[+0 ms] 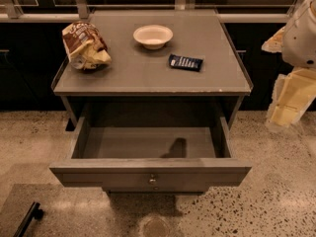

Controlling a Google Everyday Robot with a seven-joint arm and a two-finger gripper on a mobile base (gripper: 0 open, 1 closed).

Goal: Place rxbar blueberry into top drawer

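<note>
a: where's the gripper [289, 100]?
b: out at the right edge of the view, off the side of the table [148, 80]. it's pale cream blocks hanging below a white arm segment [303, 28]. it holds nothing that i can see. it is wide apart.
a: so the step in hand is the pick?
b: i'd judge so. the top drawer [148, 143] is pulled out wide with its bed bare, so only the fetching is left. the rxbar blueberry [185, 62] lies flat on the tabletop, right of centre. it's near the bowl [153, 35] but not touching it, and well apart from the chip bag [85, 45] on the left.
a: how to do it well?
b: come in from above, straddle the bar across its short width, and go low, since a flat wrapper gives little to grab. keep clear of the bowl. then carry it forward past the table's front edge and let go low over the drawer's bed.
a: and the stuff itself, big to small?
b: table: matte grey slab top, probably slick enough for the bar to skid if nudged. drawer: same grey, wide, shallow, flat-fronted. bag: crinkled brown-and-yellow, puffy. bowl: pale, round, smooth. bar: dark navy film, thin rectangle, pale lettering. knob [152, 179]: small round metal, mid-panel.
</note>
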